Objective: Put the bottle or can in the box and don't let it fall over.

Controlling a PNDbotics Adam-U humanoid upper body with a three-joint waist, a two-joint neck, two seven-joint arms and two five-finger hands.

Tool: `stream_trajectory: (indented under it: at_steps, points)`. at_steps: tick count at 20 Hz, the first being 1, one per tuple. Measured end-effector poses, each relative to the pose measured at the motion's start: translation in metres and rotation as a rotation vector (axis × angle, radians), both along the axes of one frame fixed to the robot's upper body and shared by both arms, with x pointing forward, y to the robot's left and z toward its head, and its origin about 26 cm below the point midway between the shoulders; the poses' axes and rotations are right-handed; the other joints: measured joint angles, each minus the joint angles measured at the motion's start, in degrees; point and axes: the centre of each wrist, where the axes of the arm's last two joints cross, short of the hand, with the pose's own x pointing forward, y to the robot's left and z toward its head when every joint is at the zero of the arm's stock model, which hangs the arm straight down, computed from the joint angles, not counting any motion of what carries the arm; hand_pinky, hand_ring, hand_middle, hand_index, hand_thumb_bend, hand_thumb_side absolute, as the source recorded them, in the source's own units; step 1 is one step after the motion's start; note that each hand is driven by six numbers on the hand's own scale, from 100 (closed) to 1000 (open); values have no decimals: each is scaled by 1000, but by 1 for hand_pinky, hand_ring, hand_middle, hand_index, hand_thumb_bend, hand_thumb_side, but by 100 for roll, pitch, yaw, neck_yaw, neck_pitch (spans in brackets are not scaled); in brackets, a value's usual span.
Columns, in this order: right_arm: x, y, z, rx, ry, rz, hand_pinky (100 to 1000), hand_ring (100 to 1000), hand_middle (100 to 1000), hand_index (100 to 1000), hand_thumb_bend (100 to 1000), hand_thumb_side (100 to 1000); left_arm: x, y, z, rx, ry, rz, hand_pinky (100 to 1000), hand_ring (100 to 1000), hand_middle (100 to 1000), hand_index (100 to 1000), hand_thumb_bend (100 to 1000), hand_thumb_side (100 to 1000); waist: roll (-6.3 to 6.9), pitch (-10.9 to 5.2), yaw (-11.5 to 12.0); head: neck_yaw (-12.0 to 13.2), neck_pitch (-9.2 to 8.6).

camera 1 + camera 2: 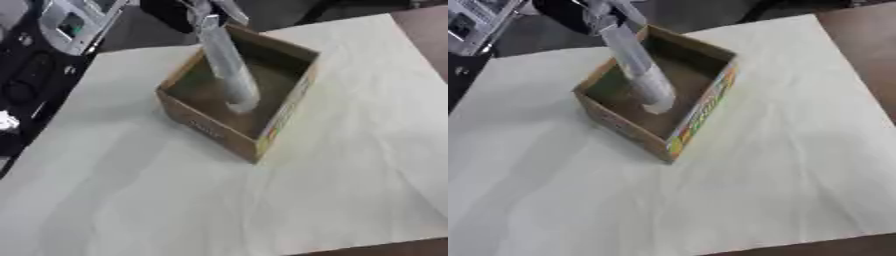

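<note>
1. Bottle [229,70]: a tall, slim, pale cylinder, tilted, with its top toward the table's far edge and its lower end down inside the box [219,131]. Whether the base touches the box floor cannot be told.
2. Hand [203,12]: it shows at the top of the view, near the table's far left corner, at the bottle's upper end. I judge that my fingers are closed round the top of the bottle, but the grip is blurred. Which of my hands this is cannot be told with certainty; it enters from the upper left, so I take it as my left. No other hand is in view.
3. Box: open-topped cardboard, set askew on the far half of the table [798,175], with printed colour along its right wall.
4. Handling, judged: the bottle looks stiff and smooth, so it may slip in the fingers. It is tall and narrow, so it will tip easily. Its weight cannot be read.
5. Hold point, judged: a grip at the top gives little control over the base. Bring the bottle upright, seat the base flat on the box floor, then open the fingers slowly.
</note>
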Motion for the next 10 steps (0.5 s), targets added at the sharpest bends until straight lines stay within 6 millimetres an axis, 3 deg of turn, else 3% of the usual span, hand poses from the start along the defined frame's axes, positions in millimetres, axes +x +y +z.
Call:
stream_trajectory:
  at_steps: [2, 4, 10]
  points:
    - [0, 0, 0, 1, 0, 0, 815, 1000, 785, 903, 100, 497, 1, 1, -2, 39, 0, -4, 783, 917, 774, 880, 259, 641, -5, 0, 1, -16, 1]
    - [0, 0, -1, 4, -1, 0, 814, 1000, 782, 902, 100, 497, 1, 2, -4, 75, -4, -5, 811, 932, 791, 896, 309, 675, -6, 0, 2, -31, 1]
    - [0, 0, -2, 10, 2, 2, 815, 1000, 781, 902, 100, 500, 5, 6, -8, 139, 5, -13, 823, 935, 796, 901, 276, 595, -28, -4, 4, -57, 1]
